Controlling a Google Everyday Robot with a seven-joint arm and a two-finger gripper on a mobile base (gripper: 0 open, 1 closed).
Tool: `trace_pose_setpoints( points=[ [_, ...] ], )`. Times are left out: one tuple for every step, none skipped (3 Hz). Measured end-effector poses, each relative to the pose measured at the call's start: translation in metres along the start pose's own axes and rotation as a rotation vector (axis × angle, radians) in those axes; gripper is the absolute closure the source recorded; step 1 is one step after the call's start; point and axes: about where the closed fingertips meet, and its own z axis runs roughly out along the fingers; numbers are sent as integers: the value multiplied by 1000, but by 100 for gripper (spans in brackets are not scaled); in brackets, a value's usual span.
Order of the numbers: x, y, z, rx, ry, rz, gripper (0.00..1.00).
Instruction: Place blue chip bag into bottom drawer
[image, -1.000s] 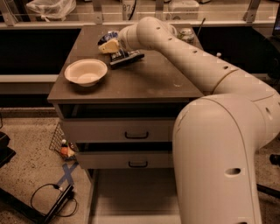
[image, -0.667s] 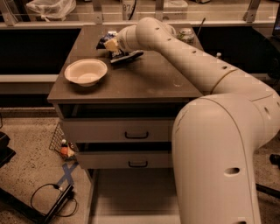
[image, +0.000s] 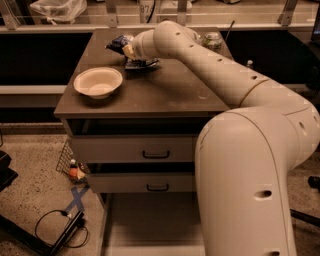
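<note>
Gripper (image: 139, 61) at back left of cabinet top (image: 165, 92), low over surface. Blue chip bag (image: 117, 43) directly at gripper's left end, in contact or very close. Grip state: cannot tell, whether bag held not visible.
Bag: crinkled, dark blue, pale markings.
Bowl (image: 98, 82): round, cream, smooth, in front of bag, apart from it.
Cabinet top: flat, brown, matte.
Bottom drawer (image: 150, 220): pulled out, shallow, flat grey floor, pale side rail.
Two upper drawers (image: 130, 149): grey fronts, black handles.

Bowl (image: 98, 82) front-left on cabinet top (image: 165, 90); can (image: 212, 41) rear.
</note>
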Motion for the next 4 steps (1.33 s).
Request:
trace_pose_setpoints(
  points=[
    [0,0,0,0,0,0,100],
    [-39,-6,-25,51,-8,-70,100],
    [-77,-12,-57,98,-32,-121,100],
    [-101,-20,-111,148,-75,-148,100]
  ],
)
